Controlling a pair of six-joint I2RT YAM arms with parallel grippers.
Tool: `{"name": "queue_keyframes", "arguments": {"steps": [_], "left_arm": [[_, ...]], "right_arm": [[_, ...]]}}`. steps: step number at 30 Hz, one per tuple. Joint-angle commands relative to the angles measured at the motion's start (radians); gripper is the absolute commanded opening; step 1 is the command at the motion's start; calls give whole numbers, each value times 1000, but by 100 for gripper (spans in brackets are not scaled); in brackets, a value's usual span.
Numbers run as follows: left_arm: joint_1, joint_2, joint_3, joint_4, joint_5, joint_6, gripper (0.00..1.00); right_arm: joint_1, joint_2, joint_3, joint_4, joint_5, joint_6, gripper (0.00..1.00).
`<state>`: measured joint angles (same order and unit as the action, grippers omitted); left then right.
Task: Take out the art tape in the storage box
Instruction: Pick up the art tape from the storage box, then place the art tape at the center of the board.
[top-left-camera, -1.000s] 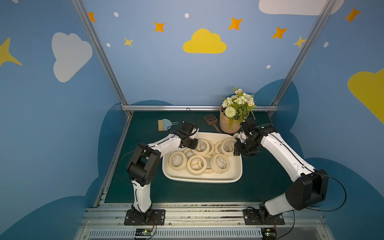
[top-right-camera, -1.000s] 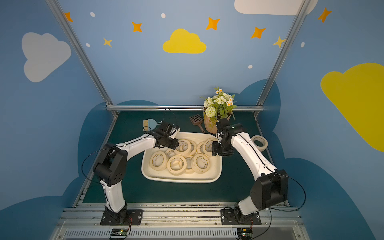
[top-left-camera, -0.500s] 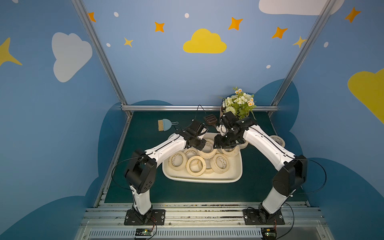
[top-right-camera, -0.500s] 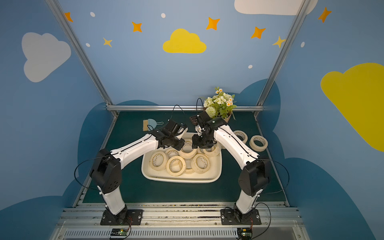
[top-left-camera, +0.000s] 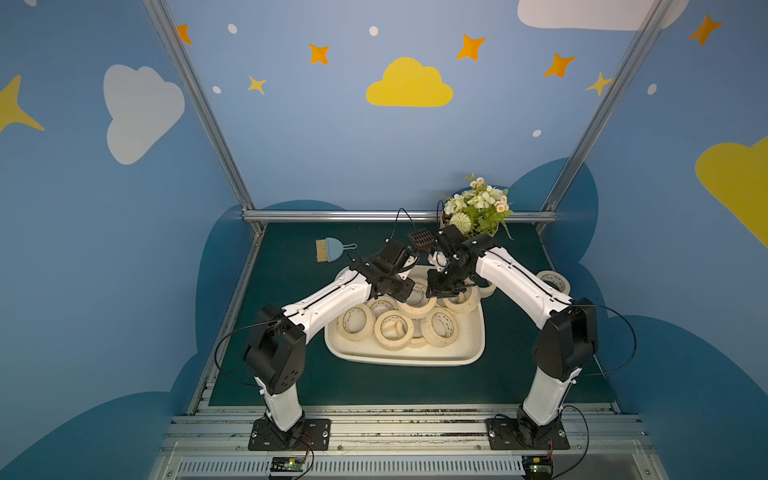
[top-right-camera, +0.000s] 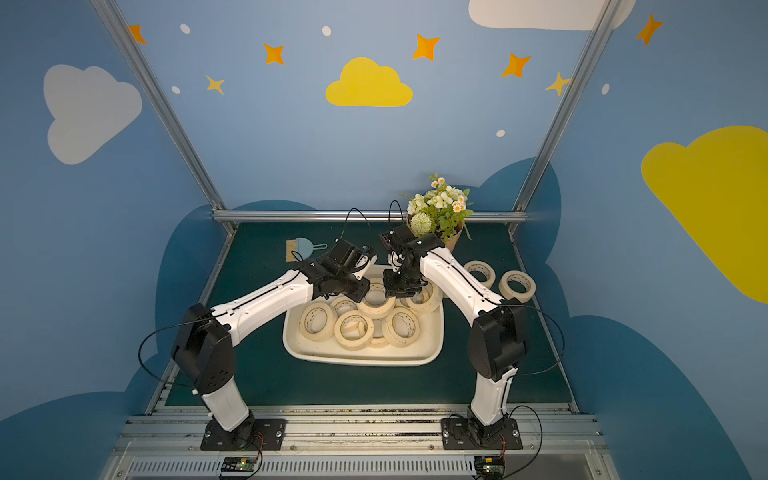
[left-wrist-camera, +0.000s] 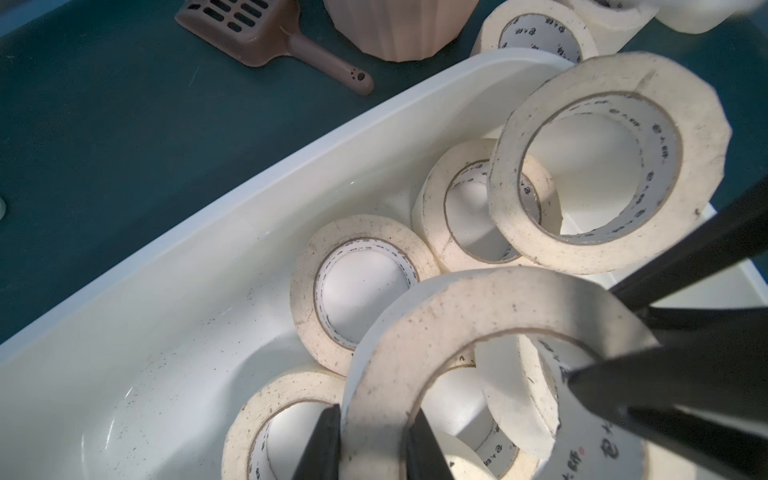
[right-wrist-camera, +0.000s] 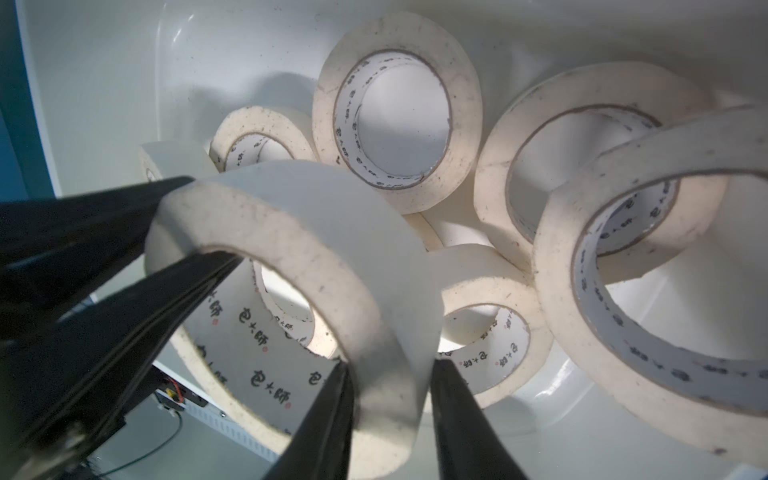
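The cream storage box (top-left-camera: 403, 361) (top-right-camera: 361, 360) sits mid-table with several beige art tape rolls (top-left-camera: 355, 320) (top-right-camera: 401, 326) lying in it. One roll (top-left-camera: 417, 297) (left-wrist-camera: 478, 303) (right-wrist-camera: 316, 232) is lifted over the box's far half, held from both sides. My left gripper (top-left-camera: 401, 291) (left-wrist-camera: 374, 419) is shut on its wall. My right gripper (top-left-camera: 434, 291) (right-wrist-camera: 390, 374) is shut on the opposite wall of the same roll. Three more rolls (top-right-camera: 480, 272) (top-right-camera: 516, 286) lie on the mat, right of the box.
A ribbed pot of flowers (top-left-camera: 476, 208) stands at the back right, just behind my right wrist. A brown slotted scoop (left-wrist-camera: 257, 33) lies behind the box, and a blue brush (top-left-camera: 330, 249) lies at the back left. Metal rails edge the green mat (top-left-camera: 291, 266).
My right arm swung from the box's right rim to its far middle and shut on the roll my left gripper holds. My left gripper carried that roll rightward and up.
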<state>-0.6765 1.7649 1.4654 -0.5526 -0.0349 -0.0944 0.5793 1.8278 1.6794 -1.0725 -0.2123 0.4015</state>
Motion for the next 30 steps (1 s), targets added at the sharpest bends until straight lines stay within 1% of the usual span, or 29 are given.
{"name": "queue_keyframes", "arguments": {"steps": [1, 3, 5, 6, 7, 9, 10, 11, 12, 16, 18, 21, 24, 26, 28, 30], "left_arm": [[-11, -66, -7, 50, 51, -31, 17], [-11, -85, -25, 69, 76, -41, 19], [-11, -107, -47, 99, 99, -47, 23], [-11, -115, -59, 110, 107, -49, 30], [-11, -123, -68, 123, 116, -48, 43], [-12, -139, -78, 131, 123, -40, 72], [-11, -146, -80, 132, 120, -35, 84], [-11, -154, -84, 130, 113, -31, 94], [-11, -162, -87, 131, 107, -28, 100], [0, -185, -110, 132, 99, -13, 100], [6, -193, -123, 131, 98, -10, 100], [13, -196, -131, 141, 97, -11, 100], [17, -168, -118, 146, 112, -13, 100], [17, -133, -96, 148, 141, -13, 100], [17, -97, -76, 159, 171, -24, 98], [16, -51, -47, 167, 201, -34, 97]], "right_arm": [[1, 17, 11, 13, -15, -6, 10], [-4, 18, 8, 14, -12, -8, 0], [-11, 15, 6, 14, -9, -9, 0], [-14, 13, 6, 13, -7, -10, 0], [-17, 10, 7, 13, -6, -12, 0], [-27, 2, 9, 7, -3, -18, 0], [-35, -4, 11, 1, -1, -21, 0], [-44, -13, 9, -6, 3, -26, 0], [-53, -24, 7, -12, 4, -28, 0], [-122, -108, -38, -38, 19, -47, 0], [-173, -172, -80, -54, 35, -60, 0], [-279, -273, -151, -83, 52, -80, 0], [-417, -374, -233, -101, 81, -101, 0], [-540, -427, -279, -109, 82, -123, 0], [-671, -456, -321, -107, 67, -140, 0], [-797, -453, -346, -105, 66, -151, 0]]}}
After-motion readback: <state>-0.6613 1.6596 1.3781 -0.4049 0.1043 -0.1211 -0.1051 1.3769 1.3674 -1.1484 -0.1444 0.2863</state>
